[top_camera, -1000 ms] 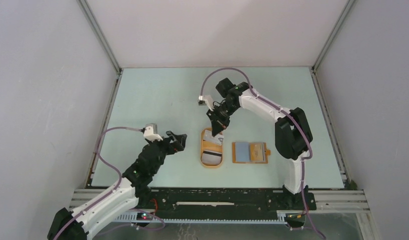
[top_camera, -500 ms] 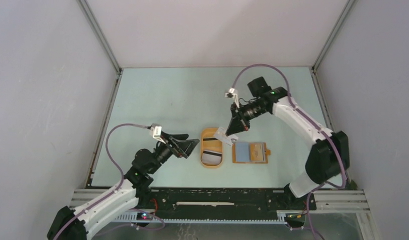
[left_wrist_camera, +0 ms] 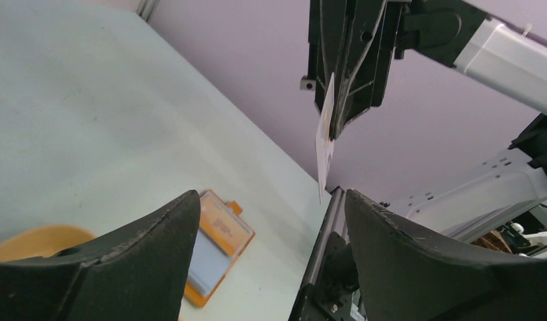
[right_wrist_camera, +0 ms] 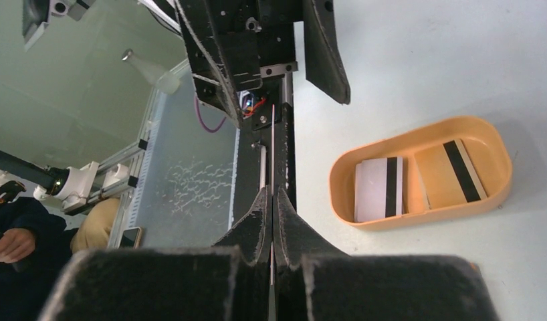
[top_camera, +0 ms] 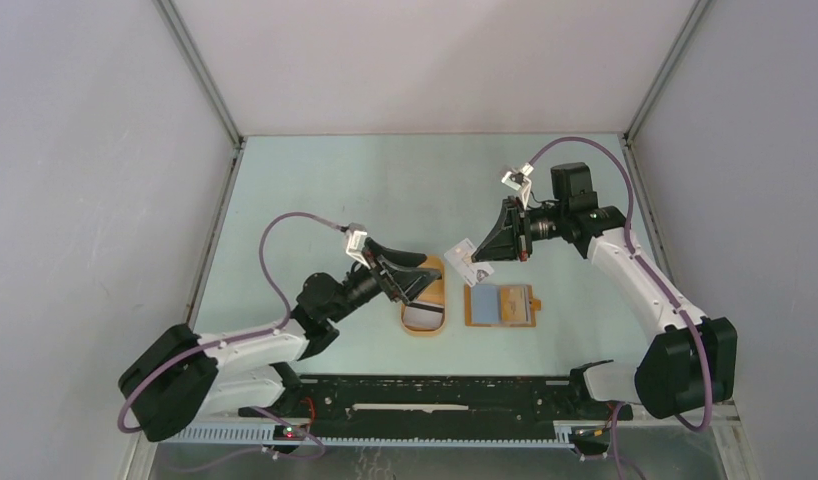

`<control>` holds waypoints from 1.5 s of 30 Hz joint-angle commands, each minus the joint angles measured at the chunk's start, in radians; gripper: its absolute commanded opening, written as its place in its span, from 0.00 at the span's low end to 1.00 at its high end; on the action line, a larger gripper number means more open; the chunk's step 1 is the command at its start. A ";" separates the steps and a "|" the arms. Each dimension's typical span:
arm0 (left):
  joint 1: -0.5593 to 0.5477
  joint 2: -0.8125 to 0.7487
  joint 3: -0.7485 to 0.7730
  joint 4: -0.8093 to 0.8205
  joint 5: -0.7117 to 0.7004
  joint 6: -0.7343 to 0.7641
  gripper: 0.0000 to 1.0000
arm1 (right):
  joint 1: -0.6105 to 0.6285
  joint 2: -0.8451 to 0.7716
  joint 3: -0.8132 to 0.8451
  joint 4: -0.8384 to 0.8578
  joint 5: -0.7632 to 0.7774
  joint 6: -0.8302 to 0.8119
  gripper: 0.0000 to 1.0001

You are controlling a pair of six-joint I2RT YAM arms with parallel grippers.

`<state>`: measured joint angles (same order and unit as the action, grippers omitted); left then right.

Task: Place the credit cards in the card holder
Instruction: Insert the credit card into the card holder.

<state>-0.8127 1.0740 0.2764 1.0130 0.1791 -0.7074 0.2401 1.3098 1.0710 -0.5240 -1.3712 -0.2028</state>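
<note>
Nearest, my left jaws stand wide apart with nothing between them, hanging above the far end of the oval orange tray (top_camera: 422,331). The tray sits on the tabletop (top_camera: 325,200). My right wrist camera shows two credit cards lying flat inside it: a white one (right_wrist_camera: 372,190) with a black stripe, and beside it a second striped one (right_wrist_camera: 451,172) that looks tan. Just to the right of the tray, apart from it, the card holder (top_camera: 522,306) lies opened flat on the tabletop, with a pale grey-blue card (top_camera: 484,303) on its left half. Farther back and higher, my right jaws are pinched tight on a white card (top_camera: 469,262), which is lifted clear of the tabletop. From above it hangs beyond the gap between tray and card holder. My left wrist camera sees it nearly edge-on, its free end pointing down. My right wrist camera sees only a thin line running straight out from between the closed jaws.
</note>
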 commanded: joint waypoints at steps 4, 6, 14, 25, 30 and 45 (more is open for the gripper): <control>-0.008 0.145 0.148 0.238 0.076 -0.060 0.73 | -0.004 -0.026 -0.006 0.087 -0.073 0.068 0.00; -0.009 0.167 0.167 0.257 0.093 -0.072 0.68 | -0.002 -0.025 -0.007 0.085 -0.075 0.065 0.00; -0.009 0.199 0.198 0.267 0.140 -0.086 0.40 | -0.002 -0.023 -0.007 0.080 -0.060 0.062 0.00; -0.011 0.249 0.238 0.258 0.211 -0.098 0.15 | -0.001 -0.016 -0.006 0.075 -0.057 0.052 0.00; -0.009 0.210 0.251 0.116 0.231 -0.012 0.00 | -0.007 -0.025 -0.002 0.025 -0.036 -0.009 0.24; 0.018 0.094 0.449 -0.598 0.480 0.294 0.00 | 0.068 0.059 0.167 -0.467 0.141 -0.507 0.58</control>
<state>-0.8013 1.1633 0.6357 0.5583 0.5301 -0.4900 0.2714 1.3491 1.2064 -0.8845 -1.2617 -0.5953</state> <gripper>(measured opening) 0.008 0.577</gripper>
